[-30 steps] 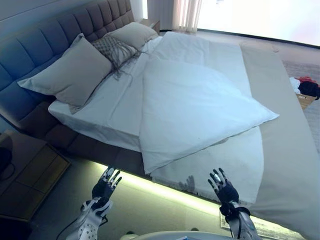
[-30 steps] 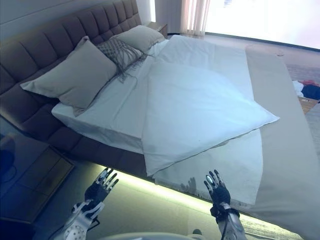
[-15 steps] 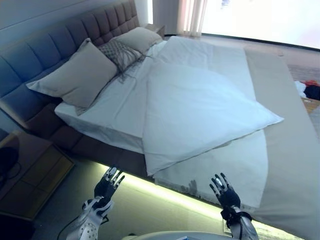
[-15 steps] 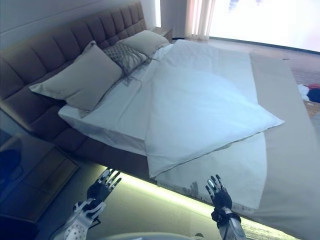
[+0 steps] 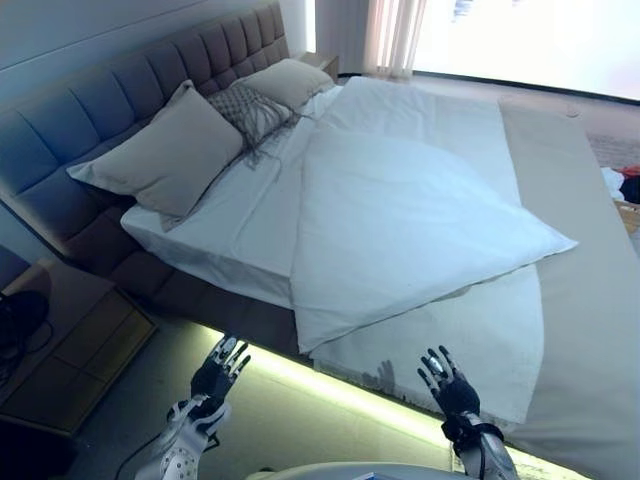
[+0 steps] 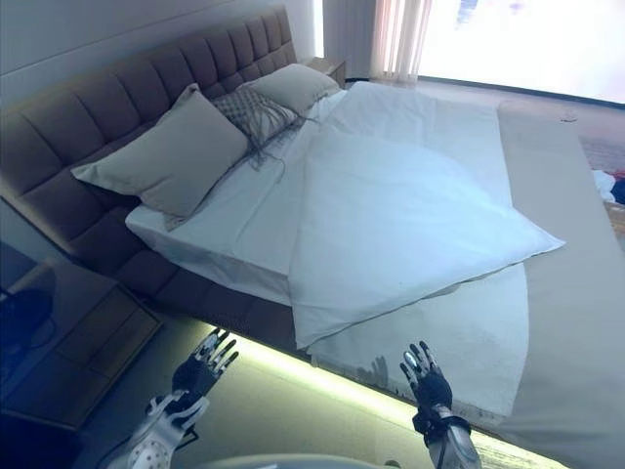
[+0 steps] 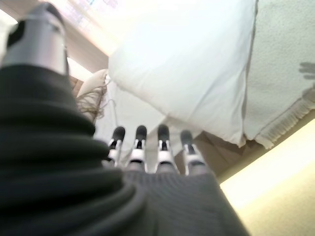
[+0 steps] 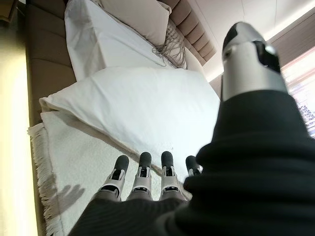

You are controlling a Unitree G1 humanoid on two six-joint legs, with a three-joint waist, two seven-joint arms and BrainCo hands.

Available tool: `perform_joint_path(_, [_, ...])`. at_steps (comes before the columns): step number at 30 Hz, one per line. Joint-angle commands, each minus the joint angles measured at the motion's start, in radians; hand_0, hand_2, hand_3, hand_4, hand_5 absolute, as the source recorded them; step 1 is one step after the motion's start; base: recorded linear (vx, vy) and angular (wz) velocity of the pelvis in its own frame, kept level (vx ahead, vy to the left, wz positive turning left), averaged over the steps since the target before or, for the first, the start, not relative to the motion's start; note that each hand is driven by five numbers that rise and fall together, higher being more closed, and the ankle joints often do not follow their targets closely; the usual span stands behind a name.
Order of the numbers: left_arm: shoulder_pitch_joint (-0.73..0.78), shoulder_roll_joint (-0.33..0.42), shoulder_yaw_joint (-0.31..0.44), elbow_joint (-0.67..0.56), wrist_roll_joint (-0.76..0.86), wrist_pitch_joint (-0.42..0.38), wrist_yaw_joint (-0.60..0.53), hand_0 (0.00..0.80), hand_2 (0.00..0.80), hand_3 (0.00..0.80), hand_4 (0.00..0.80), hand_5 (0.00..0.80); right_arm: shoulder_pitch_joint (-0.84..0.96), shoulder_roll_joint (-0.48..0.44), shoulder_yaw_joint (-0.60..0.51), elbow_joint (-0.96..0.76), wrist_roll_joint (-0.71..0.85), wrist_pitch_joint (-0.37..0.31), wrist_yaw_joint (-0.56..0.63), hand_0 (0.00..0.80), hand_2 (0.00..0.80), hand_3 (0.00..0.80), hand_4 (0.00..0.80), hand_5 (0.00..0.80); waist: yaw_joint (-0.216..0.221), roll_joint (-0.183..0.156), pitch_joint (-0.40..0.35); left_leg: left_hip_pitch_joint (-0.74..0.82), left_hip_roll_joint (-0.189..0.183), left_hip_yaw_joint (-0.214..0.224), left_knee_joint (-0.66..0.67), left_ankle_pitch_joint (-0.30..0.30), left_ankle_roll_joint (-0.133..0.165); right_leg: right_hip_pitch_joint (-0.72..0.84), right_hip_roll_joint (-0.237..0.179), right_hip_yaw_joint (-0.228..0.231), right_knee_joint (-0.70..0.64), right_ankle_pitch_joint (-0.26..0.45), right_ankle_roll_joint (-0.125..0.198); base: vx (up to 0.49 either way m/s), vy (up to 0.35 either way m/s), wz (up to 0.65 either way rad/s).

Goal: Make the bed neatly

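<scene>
A wide bed with a tufted headboard lies ahead of me. A white duvet lies skewed across it, one corner hanging over the near side, another poking out to the right. Under it a cream fringed blanket hangs over the near edge. A white sheet shows bare on the left. Three pillows lean at the headboard: a large beige one, a patterned one and another beige one. My left hand and right hand are both open, held up short of the bed's near side, holding nothing.
A wooden nightstand stands at the left of the bed with a dark object on it. A lit strip glows under the bed frame. Clothes lie in a heap on a low wooden box at the far right. Curtains hang beyond the bed.
The whole view has shifted a little to the right and down, so the camera moved. Both hands stay open in nearly the same spots; the bedding has not moved.
</scene>
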Motion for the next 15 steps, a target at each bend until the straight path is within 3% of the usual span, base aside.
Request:
perform_joint_path(1, [-0.028,0.036,0.049,-0.073,0.000,-0.062,-0.009,0.000,0.000,0.000,0.000,0.000,-0.054,-0.037,-0.001,-0.063,-0.048,0.000,0.047,0.000,0.000,0.000,0.000,0.000,0.033,-0.033,0.056,-0.118,-0.016,-0.068,0.236,-0.020,0.034,-0.043,0.069,0.003,0.069,0.022,-0.054,-0.099,-0.054,0.01])
perform_joint_path(4, [-0.038,0.022,0.051,-0.051,-0.036,-0.060,-0.011,0.000,0.000,0.000,0.000,0.000,-0.087,-0.059,0.008,-0.055,-0.014,-0.014,0.038,0.000,0.000,0.000,0.000,0.000,0.048,-0.031,0.096,-0.158,-0.047,-0.104,0.295,-0.011,0.042,-0.052,0.081,0.013,0.091,0.023,-0.068,-0.065,0.019,-0.02])
perform_joint_path(9, [-0.028,0.012,0.038,-0.061,-0.012,-0.061,-0.014,0.000,0.000,0.000,0.000,0.000,-0.043,-0.051,-0.042,-0.080,0.017,-0.006,0.023,0.000,0.000,0.000,0.000,0.000,0.021,-0.023,0.076,-0.107,-0.083,-0.078,0.198,-0.041,0.078,-0.069,0.040,0.022,0.153,0.002,-0.043,0.080,0.201,-0.09])
perform_joint_path(12, [-0.040,0.023,0.051,-0.064,-0.007,-0.058,-0.017,0.000,0.000,0.000,0.000,0.000,-0.037,-0.026,-0.053,-0.073,0.006,-0.025,0.055,0.000,0.000,0.000,0.000,0.000,0.010,-0.016,0.079,-0.091,-0.105,-0.088,0.188,-0.053,0.113,-0.109,-0.006,0.037,0.300,-0.021,-0.020,0.062,0.188,0.06])
perform_joint_path(14, [-0.041,0.025,0.052,-0.064,-0.001,-0.058,-0.019,0.000,0.000,0.000,0.000,0.000,-0.037,-0.022,-0.054,-0.072,0.009,-0.030,0.062,0.000,0.000,0.000,0.000,0.000,0.009,-0.017,0.079,-0.092,-0.110,-0.089,0.190,-0.055,0.117,-0.115,-0.010,0.038,0.314,-0.026,-0.019,0.054,0.165,0.14])
perform_joint_path(15, [-0.049,0.042,0.045,-0.040,0.021,-0.057,-0.021,0.000,0.000,0.000,0.000,0.000,-0.048,0.002,-0.045,-0.071,0.009,-0.050,0.039,0.000,0.000,0.000,0.000,0.000,0.011,-0.002,0.088,-0.091,-0.143,-0.099,0.212,-0.074,0.159,-0.166,-0.032,0.039,0.509,0.013,-0.025,0.049,0.258,0.19])
